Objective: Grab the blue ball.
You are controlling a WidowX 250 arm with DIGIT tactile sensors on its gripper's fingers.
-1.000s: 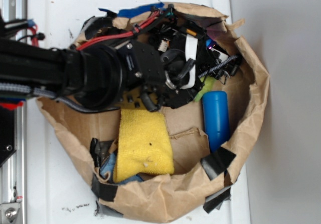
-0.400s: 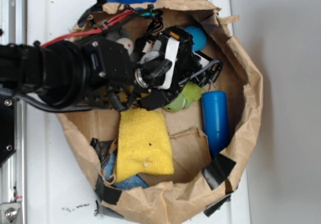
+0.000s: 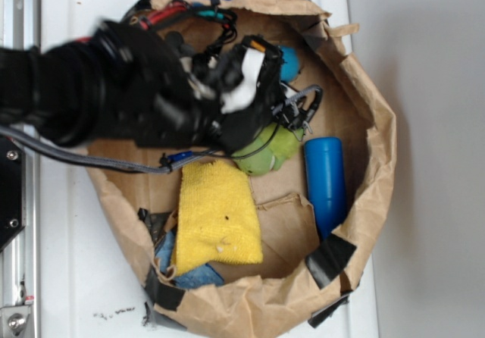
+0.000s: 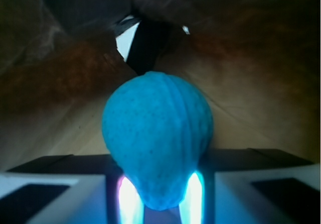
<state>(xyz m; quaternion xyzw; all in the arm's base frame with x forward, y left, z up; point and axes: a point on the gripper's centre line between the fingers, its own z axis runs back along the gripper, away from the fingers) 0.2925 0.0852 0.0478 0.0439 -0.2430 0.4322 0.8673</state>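
The blue ball [image 4: 156,133] fills the middle of the wrist view, teal and finely textured. Its lower end is pinched narrow between my gripper's [image 4: 159,196] two glowing pads [image 4: 129,199], so the gripper is shut on it. In the exterior view the ball [image 3: 290,62] shows only as a teal patch at the back of the paper bag, and the black gripper [image 3: 277,70] hides its left side. The blurred arm reaches in from the left.
The crumpled brown paper bag [image 3: 379,148] walls in everything. Inside lie a green plush [image 3: 265,150] just below the gripper, a yellow cloth [image 3: 218,213], a bright blue cylinder [image 3: 326,183] and blue cloth scraps [image 3: 189,275]. Black tape [image 3: 330,251] patches the front rim.
The arm has swung toward the bag's back, uncovering the green plush. The ball came into view at the back, and the gripper now covers its left side.
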